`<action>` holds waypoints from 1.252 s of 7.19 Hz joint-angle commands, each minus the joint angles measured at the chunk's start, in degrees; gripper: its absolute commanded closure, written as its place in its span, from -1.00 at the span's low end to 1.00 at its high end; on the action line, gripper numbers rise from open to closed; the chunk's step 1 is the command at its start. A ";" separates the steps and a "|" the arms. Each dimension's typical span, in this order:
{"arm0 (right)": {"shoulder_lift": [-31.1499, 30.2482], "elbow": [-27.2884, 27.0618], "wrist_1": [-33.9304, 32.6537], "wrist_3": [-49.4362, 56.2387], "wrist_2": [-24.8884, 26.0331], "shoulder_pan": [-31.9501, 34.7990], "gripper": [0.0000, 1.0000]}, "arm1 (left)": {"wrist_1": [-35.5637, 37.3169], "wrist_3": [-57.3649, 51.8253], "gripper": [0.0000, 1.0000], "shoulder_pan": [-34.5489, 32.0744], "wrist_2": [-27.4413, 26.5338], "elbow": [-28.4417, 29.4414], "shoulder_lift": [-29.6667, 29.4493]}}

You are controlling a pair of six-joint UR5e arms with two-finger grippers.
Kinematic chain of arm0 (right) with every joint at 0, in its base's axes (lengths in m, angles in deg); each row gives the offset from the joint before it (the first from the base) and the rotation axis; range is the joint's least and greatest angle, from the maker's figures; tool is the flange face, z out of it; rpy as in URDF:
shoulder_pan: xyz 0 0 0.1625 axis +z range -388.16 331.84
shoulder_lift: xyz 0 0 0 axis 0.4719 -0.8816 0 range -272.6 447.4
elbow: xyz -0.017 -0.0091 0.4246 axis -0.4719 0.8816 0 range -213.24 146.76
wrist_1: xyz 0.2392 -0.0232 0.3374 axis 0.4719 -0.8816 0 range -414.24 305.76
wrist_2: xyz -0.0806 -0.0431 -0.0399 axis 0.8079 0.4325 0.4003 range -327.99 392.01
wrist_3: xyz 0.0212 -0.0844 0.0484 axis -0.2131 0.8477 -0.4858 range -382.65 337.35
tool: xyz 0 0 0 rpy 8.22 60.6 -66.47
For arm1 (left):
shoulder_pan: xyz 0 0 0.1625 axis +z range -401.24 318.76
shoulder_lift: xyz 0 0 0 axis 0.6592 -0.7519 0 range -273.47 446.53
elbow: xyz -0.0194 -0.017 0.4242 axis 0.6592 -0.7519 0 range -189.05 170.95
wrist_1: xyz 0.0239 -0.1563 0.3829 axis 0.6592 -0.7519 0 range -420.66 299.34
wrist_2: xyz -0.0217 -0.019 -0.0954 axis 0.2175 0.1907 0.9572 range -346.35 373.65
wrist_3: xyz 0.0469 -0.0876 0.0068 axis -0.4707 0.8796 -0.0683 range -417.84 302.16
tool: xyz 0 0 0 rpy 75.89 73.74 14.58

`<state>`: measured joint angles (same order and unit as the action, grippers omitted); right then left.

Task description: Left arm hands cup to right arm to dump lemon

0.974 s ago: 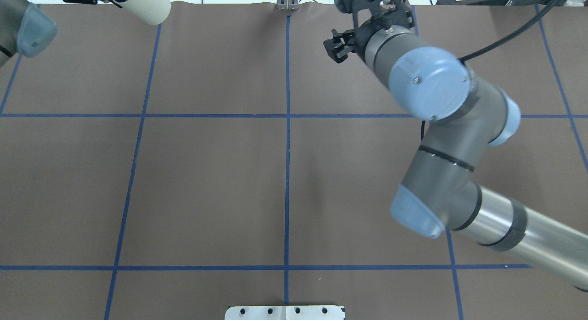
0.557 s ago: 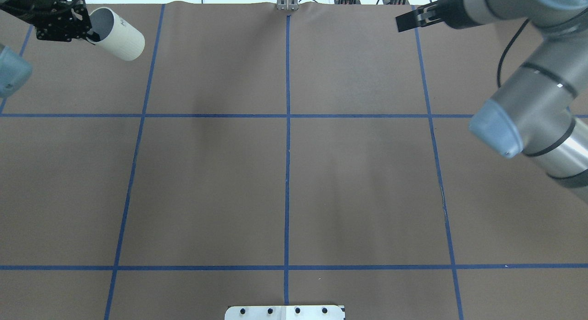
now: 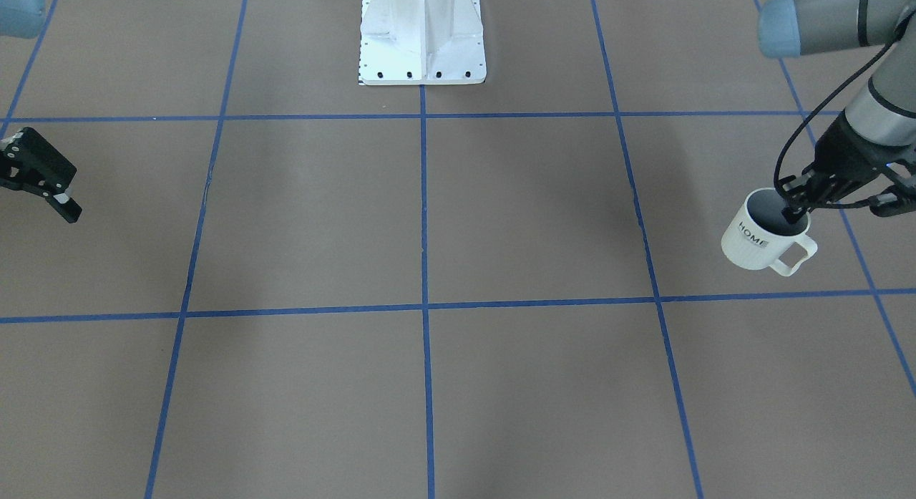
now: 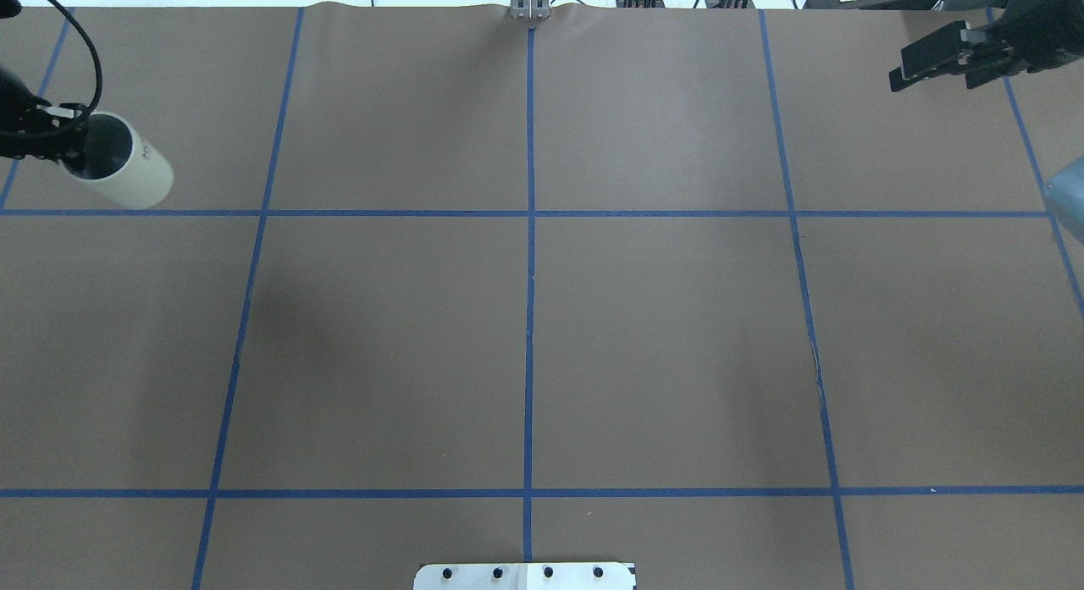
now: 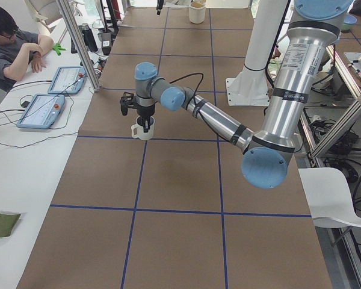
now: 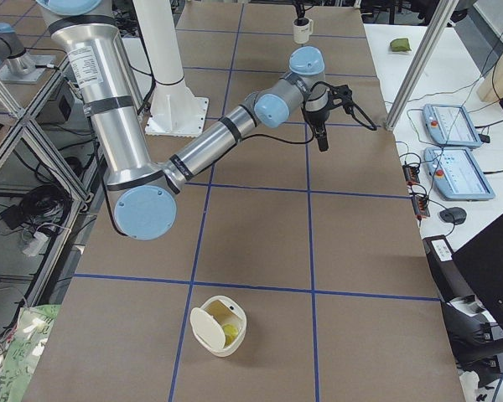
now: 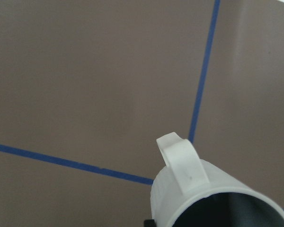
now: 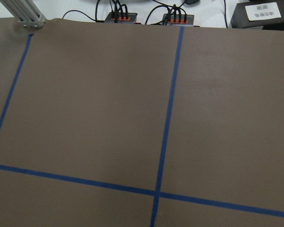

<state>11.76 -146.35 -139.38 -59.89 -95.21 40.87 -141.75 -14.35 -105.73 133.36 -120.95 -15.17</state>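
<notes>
Right now we see the left gripper (image 3: 793,214) clamped on the rim of the cup (image 3: 755,241). One finger reaches down into the dark inside and the other sits outside, at the right edge of the front-facing view. The cup leans a little, with its squarish handle toward the lower right and the word HOME turned to the camera. It sits just above a horizontal blue tape line (image 3: 501,306), and its base is well clear of the table (image 3: 300,212). In the overhead view it lies at the far left, in the upper part of the frame. In the left wrist view it fills the bottom right corner, handle pointing up. The right gripper (image 3: 68,211) hangs at the left edge of the front-facing view, well apart from the cup. It grips nothing, and its fingers are wide open. A white base plate (image 3: 422,41) stands at top centre. In the right-side view a white bin (image 6: 220,325) with something yellow inside lies near the bottom. In the left-side view a person (image 5: 9,42) sits at the upper left.
</notes>
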 commanded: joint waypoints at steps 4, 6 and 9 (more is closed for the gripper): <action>-3.99 -4.04 -31.78 37.59 -0.65 10.83 -1.00 | -8.97 -4.99 1.00 4.88 1.84 3.06 9.33; -6.61 -4.83 -34.22 40.41 -6.41 13.32 -1.00 | -10.39 -0.62 1.00 9.62 1.85 3.44 9.41; -6.36 -5.09 -34.12 39.87 -5.58 13.24 -1.00 | -10.49 -1.65 0.66 10.61 1.85 4.22 11.60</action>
<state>5.45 -151.07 -173.47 -20.03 -100.68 54.04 -152.16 -15.64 -95.41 135.23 -117.12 -4.72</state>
